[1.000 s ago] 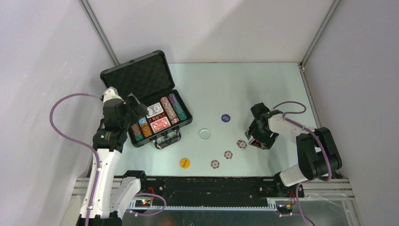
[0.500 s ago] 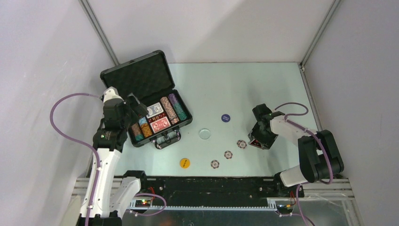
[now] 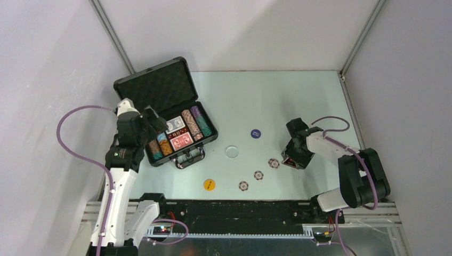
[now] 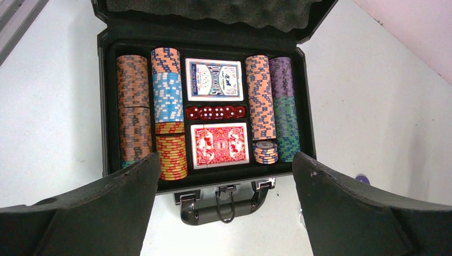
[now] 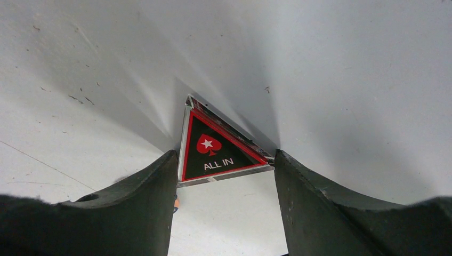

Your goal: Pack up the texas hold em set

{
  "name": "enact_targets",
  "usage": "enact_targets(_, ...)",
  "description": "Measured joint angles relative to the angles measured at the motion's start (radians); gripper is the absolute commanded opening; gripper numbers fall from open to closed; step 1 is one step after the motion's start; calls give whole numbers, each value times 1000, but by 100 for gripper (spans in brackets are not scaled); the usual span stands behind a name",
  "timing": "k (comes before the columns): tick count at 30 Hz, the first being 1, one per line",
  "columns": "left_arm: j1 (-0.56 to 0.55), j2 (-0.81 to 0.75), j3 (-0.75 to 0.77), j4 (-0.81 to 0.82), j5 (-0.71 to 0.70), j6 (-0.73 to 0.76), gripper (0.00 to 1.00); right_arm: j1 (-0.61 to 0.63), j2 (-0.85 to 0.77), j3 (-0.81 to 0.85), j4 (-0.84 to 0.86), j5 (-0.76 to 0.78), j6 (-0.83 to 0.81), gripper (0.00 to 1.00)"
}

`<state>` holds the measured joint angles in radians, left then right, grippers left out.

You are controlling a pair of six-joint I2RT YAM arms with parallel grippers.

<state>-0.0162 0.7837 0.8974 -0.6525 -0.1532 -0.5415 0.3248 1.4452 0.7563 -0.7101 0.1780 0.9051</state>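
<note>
**A:** Where's the briefcase?

**B:** It sits on the table with its foam-lined lid up and its handle towards the arms. Striped chip rows fill the slots on both sides. The blue deck is in the middle at the back and the red deck is in front of it. A line of red dice lies between the two decks.

**A:** And the left gripper?

**B:** It hangs over the left end of the briefcase. The jaws are spread as wide as they go and there is nothing between them.

**A:** What's outside the briefcase?

**B:** Everything else lies to its right. The clear disc is just off the front right corner and the blue disc is a little beyond that. The yellow disc lies in front of the briefcase, nearer the arm bases. Three loose chips run in a slanted line away from the yellow disc, out to the right.

**A:** The right gripper?

**B:** It's well to the right of the briefcase, down at the table just past the last loose chip. The jaws are partly closed around a black and red ALL IN triangle. In the wrist view each finger meets one of the triangle's lower corners, so it is pinched between them. I can't tell whether the triangle is off the table.
</note>
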Motion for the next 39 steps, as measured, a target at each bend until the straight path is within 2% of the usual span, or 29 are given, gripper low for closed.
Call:
enact_targets(2, 0, 0, 0, 0, 0, 0, 98, 0, -4, -3, 2, 0, -1, 25)
enact_targets(5, 0, 0, 0, 0, 0, 0, 98, 0, -10, -7, 6, 0, -3, 20)
enact_targets(6, 0, 0, 0, 0, 0, 0, 98, 0, -11, -8, 7, -1, -6, 11)
enact_targets(8, 0, 0, 0, 0, 0, 0, 98, 0, -14, -10, 9, -2, -9, 0)
enact_targets(39, 0, 0, 0, 0, 0, 0, 98, -9, -206, -31, -8, 39, -87, 0)
